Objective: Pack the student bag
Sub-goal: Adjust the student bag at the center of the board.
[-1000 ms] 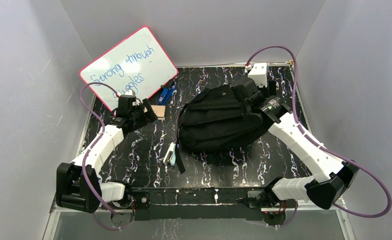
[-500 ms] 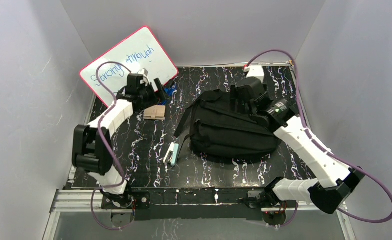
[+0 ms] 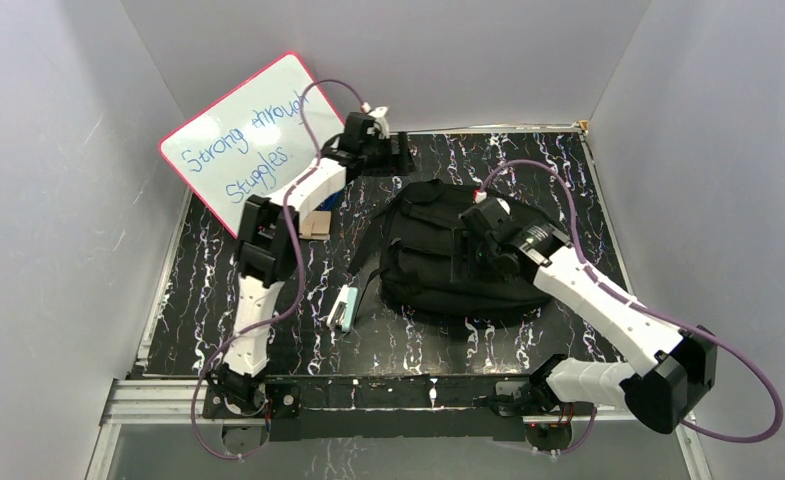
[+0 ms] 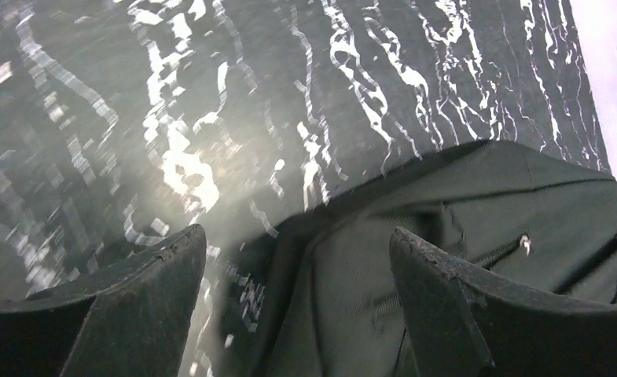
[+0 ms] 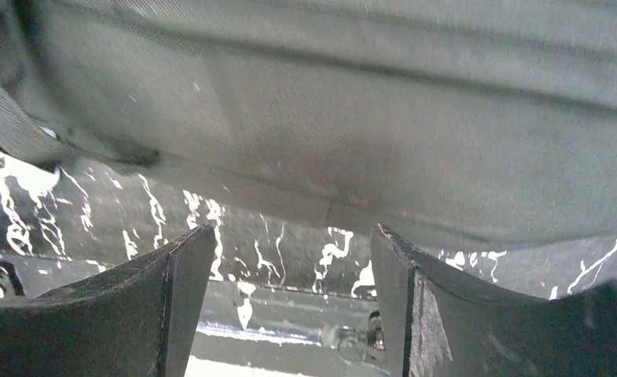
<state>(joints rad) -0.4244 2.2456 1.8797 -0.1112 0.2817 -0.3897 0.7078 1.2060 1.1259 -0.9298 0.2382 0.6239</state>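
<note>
Honestly, left gripper point(image 4: 297, 239) and right gripper point(image 5: 289, 236) are hanging spread, empty, at the student bag point(image 3: 418, 275). A shallow pinch would risk the floppy fabric slipping out.

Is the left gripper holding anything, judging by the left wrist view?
No: the left gripper is open with nothing between its fingers, hanging above the edge of the student bag.

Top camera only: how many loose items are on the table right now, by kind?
Black student bag: 1
Whiteboard: 1
Teal stapler: 1
Tan block: 1
Blue item: 1
Total: 5
</note>
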